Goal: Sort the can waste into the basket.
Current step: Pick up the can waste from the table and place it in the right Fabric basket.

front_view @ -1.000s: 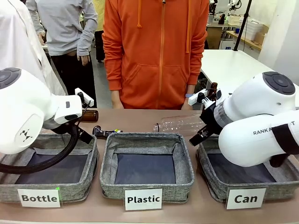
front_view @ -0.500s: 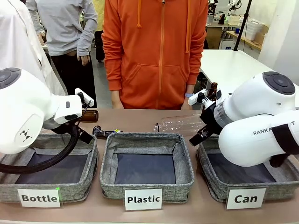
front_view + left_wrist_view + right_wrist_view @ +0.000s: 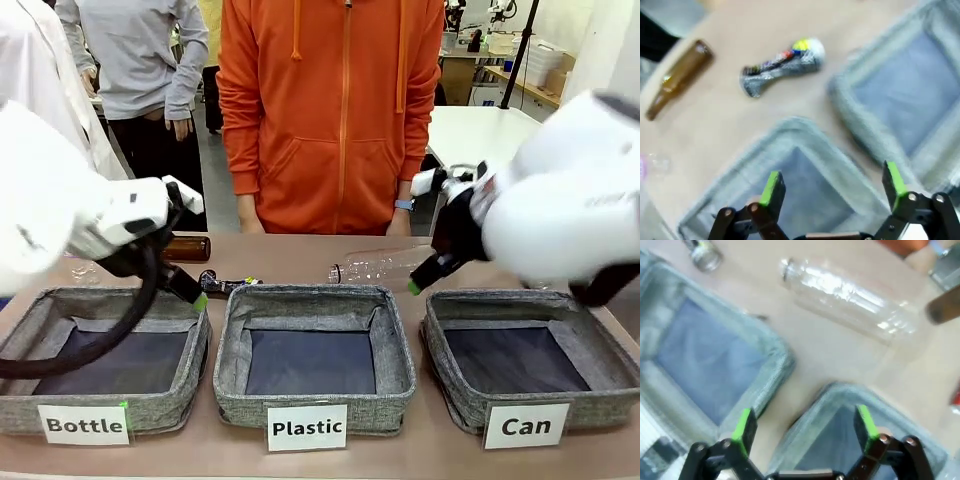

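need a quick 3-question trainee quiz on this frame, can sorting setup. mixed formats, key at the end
1. True or false: the Can basket already holds a can.
2. Where does the crushed black can lie? A) inside the Can basket. B) on the table, outside every basket. C) between the fingers of the left gripper.
3. In a word, how do the jaws of the left gripper and the right gripper stand?
Key: 1 false, it is empty. 2 B. 3 open, both holding nothing.
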Available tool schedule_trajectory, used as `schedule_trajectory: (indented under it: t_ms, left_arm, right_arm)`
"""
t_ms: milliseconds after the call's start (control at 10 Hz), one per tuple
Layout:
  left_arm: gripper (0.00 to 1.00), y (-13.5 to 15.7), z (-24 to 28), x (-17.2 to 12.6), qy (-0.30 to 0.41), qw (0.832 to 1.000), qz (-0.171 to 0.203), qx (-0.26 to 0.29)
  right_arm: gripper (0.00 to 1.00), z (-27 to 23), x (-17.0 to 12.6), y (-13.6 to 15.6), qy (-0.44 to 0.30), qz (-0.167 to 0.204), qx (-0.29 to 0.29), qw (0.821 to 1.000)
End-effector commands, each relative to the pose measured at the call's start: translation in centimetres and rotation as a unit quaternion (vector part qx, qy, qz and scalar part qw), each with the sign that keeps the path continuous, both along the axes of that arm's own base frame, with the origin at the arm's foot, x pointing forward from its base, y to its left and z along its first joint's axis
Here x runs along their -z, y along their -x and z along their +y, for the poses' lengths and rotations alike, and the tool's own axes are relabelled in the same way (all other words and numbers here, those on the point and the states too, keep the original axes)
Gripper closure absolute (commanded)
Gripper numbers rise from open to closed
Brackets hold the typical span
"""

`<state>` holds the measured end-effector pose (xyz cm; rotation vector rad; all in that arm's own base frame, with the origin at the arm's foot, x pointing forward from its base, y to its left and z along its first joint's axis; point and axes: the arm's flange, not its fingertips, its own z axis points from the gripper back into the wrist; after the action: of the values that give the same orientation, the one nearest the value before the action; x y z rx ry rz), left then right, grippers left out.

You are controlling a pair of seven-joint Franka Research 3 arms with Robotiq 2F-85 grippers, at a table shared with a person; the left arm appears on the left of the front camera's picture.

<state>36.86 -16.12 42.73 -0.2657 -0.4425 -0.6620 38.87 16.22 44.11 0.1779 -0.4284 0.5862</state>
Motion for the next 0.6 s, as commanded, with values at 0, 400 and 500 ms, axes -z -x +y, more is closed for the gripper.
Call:
schedule_trajectory:
  t_ms: [0, 400, 500]
  left_arm:
    - [0.00, 2.7, 4.5, -7.0, 0.044, 0.997, 0.063, 0.015]
    - [0.00, 6.8, 18.8, -12.1, 0.276, 0.958, 0.071, 0.030]
    - [0.00, 7.9, 23.6, -11.9, 0.309, 0.950, 0.048, -0.019]
  right_arm:
    - [0.00, -4.0, -7.1, 1.8, -0.080, 0.097, 0.029, 0.992]
    - [0.00, -15.6, -11.8, 6.8, -0.307, 0.175, 0.035, 0.935]
    - [0.00, -19.4, -11.5, 7.9, -0.336, 0.160, 0.044, 0.927]
